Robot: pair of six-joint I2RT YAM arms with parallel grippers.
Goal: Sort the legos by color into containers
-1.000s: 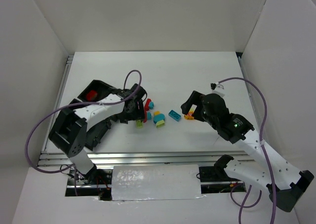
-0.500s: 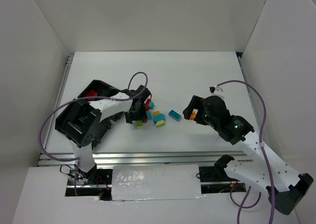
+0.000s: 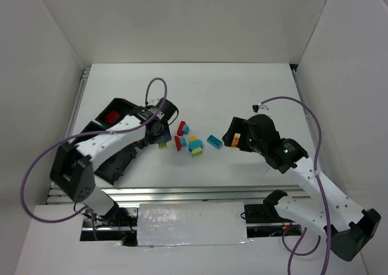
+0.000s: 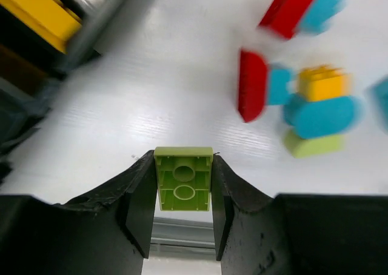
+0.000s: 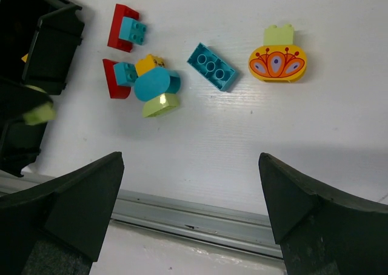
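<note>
Top external: black tray far L, red brick in a far compartment. My L gripper is clamped on lime brick, just R of tray, over counter. Red/cyan/yellow cluster next, then lone cyan brick. R gripper spread wide, empty; orange oval brick on counter nearby.

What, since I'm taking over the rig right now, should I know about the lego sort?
Left gripper: shut on a lime brick, over the table near the tray.
Right gripper: open, empty, hovering.
Done: one red brick lies in a tray compartment.
Left: bin the lime brick, then the mixed cluster, the cyan flat brick and the orange oval piece, all loose on the table.
</note>
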